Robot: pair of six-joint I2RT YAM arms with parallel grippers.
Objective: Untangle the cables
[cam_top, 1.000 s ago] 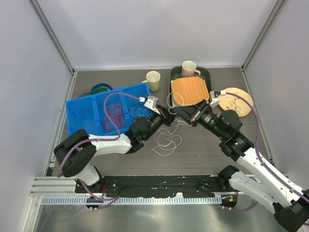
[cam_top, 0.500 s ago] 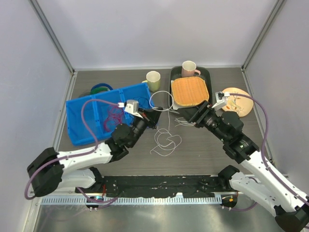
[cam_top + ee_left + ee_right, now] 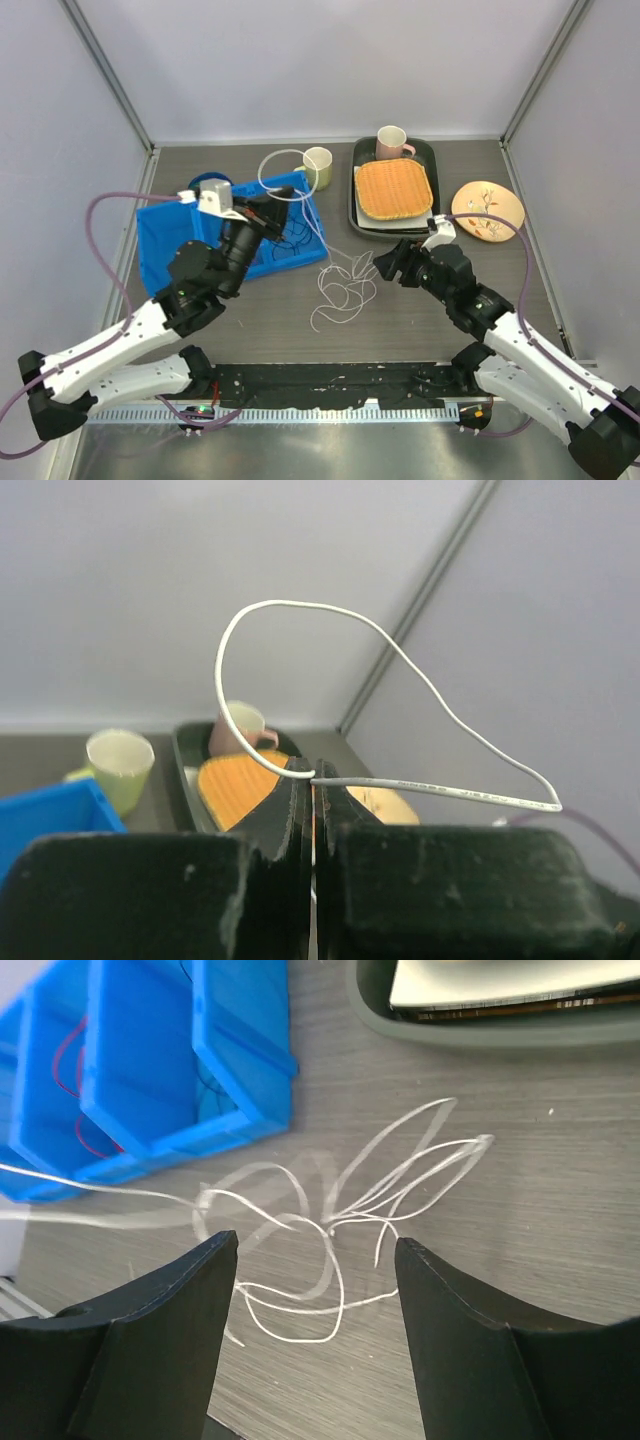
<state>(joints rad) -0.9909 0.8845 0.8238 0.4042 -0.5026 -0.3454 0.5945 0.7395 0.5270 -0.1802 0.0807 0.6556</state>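
Plainly, the white cable (image 3: 340, 292) was a light, thin, springy thing. It held its own loops yet bent wherever it was drawn, and we judged it smooth enough to slip through a loose pinch. Most of it lay as a knot of loops in the middle of the bench (image 3: 400, 330), just beside the near right corner of the bin (image 3: 155, 240). We judged the best hold to be a single free strand at the edge of the knot, not the crossing in its middle, since a pull there would likely only tighten it.

The right tool (image 3: 315, 1250) hung over that knot with its jaws spread and nothing between them. Its forearm reached in low from the right and pointed left at the loops.

Farther in, the left arm was folded up and raised over the bin. The left tool (image 3: 313, 790) was pressed together on one white strand, so that a wide loop stood in the air beyond its tips. From there the strand ran down, stretched and blurred in the right wrist view, towards the knot.

Inside the bin lay thin red cable (image 3: 62, 1055) and dark cable (image 3: 290, 240), apart from the white one. At the far side stood a cup (image 3: 318, 166) and a tray (image 3: 356, 185), the tray's near edge close to the knot.
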